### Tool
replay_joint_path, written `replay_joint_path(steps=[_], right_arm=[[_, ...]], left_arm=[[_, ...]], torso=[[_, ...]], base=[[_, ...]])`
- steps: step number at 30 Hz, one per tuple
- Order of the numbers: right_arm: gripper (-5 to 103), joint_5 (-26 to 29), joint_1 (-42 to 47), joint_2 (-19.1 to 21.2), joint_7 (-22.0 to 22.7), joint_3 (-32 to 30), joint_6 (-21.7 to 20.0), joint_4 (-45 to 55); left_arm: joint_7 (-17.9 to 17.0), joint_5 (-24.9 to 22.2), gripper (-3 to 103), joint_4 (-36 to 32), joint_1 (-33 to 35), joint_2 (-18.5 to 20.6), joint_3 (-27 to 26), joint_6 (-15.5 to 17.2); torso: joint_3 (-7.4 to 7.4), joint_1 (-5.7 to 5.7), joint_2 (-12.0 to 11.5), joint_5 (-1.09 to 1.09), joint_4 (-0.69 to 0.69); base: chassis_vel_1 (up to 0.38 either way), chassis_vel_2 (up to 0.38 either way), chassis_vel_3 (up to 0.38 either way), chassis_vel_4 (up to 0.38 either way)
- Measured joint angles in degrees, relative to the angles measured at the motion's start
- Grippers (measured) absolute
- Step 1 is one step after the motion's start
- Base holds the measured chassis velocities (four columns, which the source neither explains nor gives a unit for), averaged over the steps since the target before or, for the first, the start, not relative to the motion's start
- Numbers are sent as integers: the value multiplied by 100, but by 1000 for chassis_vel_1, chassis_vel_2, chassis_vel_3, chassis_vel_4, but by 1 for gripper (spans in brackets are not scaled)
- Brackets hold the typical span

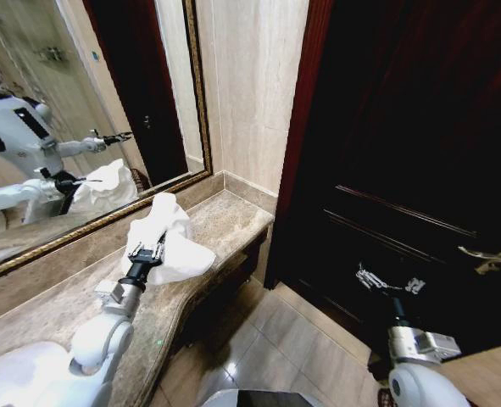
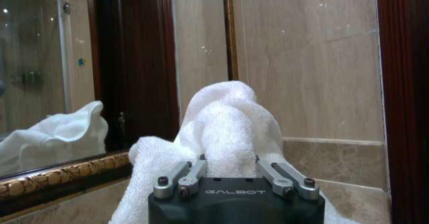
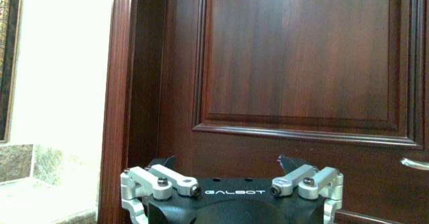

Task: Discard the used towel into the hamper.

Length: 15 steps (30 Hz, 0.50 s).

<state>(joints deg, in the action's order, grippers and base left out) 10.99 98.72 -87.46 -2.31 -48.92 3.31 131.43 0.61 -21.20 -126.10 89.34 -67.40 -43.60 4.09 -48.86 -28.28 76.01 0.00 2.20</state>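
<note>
Marble counter [image 1: 225, 222], gilt mirror [image 1: 80, 102], dark wood door [image 1: 420, 153].

Left gripper [image 2: 229, 171] fingertips: buried in the white towel [image 2: 228, 128], so the contact is not seen.
Towel lower part: hidden behind the gripper body in the left wrist view.
Door handle [image 1: 490, 257]: cut off by the head view's right edge.
Right gripper [image 3: 231, 176] fingertips: dark, indistinct against the door [image 3: 302, 58].

The countertop [image 1: 225, 222] is seen from the head, looking down; the wrist cameras are aimed close at the towel [image 2: 228, 128] and the door [image 3: 302, 58].
</note>
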Motion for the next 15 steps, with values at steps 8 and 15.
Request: replay_joint_path(steps=[8, 15], right_arm=[[100, -23, 87, -84, -7, -13, 88, 4], [100, -61, 157, -113, -34, -9, 217, -84]], left_arm=[[0, 110, 24, 24, 7, -36, 141, -55], [6, 198, 24, 6, -5, -92, 207, -62]], torso=[[0, 0, 0, 0, 0], [0, 0, 0, 0, 0]], base=[[0, 0, 0, 0], [44, -32, -36, 36]])
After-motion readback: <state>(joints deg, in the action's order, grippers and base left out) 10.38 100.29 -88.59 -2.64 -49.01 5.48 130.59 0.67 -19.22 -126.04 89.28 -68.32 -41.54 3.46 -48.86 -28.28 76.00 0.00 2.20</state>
